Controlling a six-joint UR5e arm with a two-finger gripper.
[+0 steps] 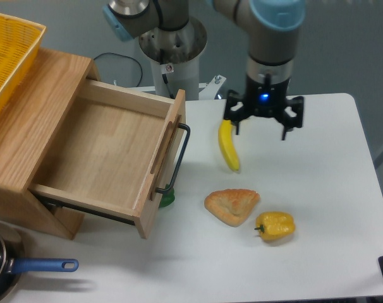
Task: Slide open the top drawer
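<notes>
The top drawer (97,148) is a shallow light-oak drawer. It stands pulled far out of the wooden cabinet (27,126), and its inside is empty. Its front panel (161,161) carries a long black bar handle (181,154) that faces the middle of the table. My gripper (261,125) hangs to the right of the drawer, well clear of the handle. It is open and holds nothing. A banana lies between the gripper and the handle.
A banana (228,148), a pastry (232,206) and a yellow bell pepper (275,226) lie on the white table (330,177). A green thing (167,201) peeks out under the drawer front. A yellow basket (5,50) sits on the cabinet. A blue-handled pan (27,266) is at the front left.
</notes>
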